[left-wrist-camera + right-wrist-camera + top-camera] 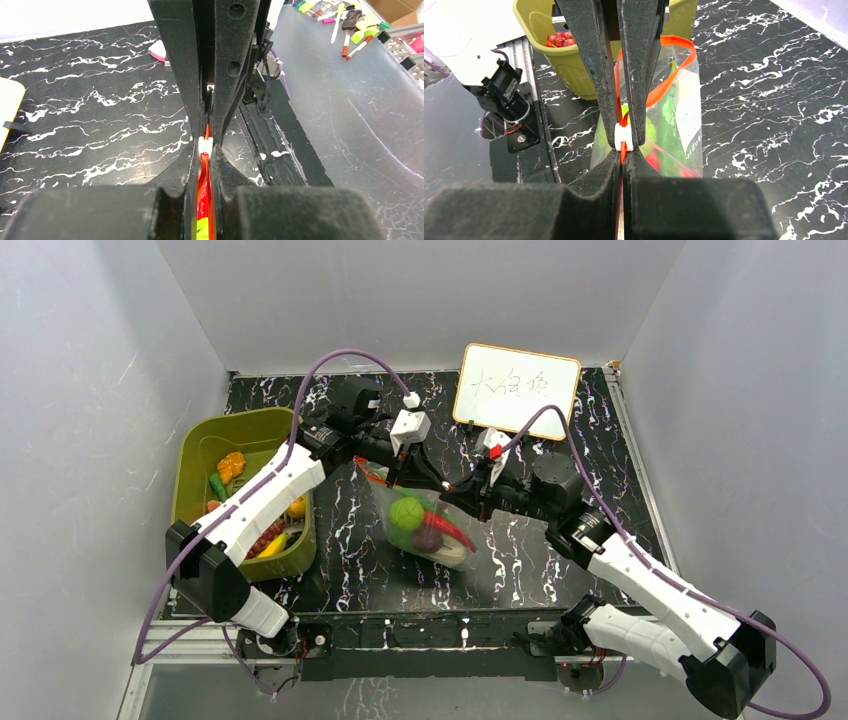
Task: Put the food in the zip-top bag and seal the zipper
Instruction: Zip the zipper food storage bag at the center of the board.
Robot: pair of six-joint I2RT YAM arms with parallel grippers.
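The zip-top bag [432, 530] stands mid-table, holding food: a green ball [405, 512], a red piece [452, 531] and a purple one [427, 538]. Both grippers meet nose to nose at its top edge. My left gripper [432, 483] [205, 150] is shut on the red-orange zipper [203, 187], just behind a small white slider [205, 145]. My right gripper [462, 495] [623, 150] is shut on the same zipper [674, 75] from the other side, at the slider [623, 137]. Beyond it the strip loops apart over the bag [674, 125].
An olive-green basket [200, 455] at the left holds more food: an orange piece [231, 465], a yellow one [272, 545], red bits [558, 38]. A whiteboard [518, 390] leans at the back. White walls enclose the table.
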